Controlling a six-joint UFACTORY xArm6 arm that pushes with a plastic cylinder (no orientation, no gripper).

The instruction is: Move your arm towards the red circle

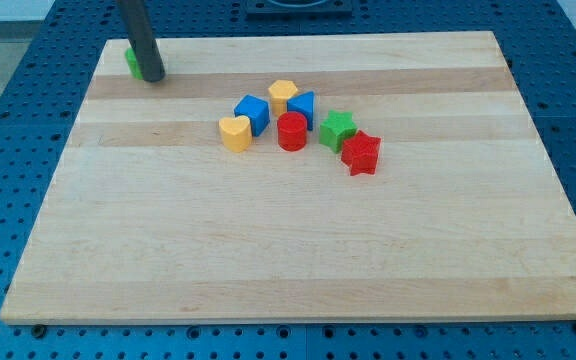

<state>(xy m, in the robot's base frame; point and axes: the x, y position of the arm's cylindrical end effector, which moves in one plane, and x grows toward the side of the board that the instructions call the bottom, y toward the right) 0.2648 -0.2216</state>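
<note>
Far corner, long run ahead!
My tip [150, 76], bare and holding nothing, touches a green block [132, 62]; the red circle [291, 131] sits mid-cluster, well apart.

Our tip [151, 76] rests at the desk's [268, 250] top left against a green block [132, 62], well apart from the red circle [291, 131].

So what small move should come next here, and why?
Probably slide my tip toward the view's lower right. It sits at the board's top-left beside a green block, while the red circle lies mid-cluster, far off.
</note>
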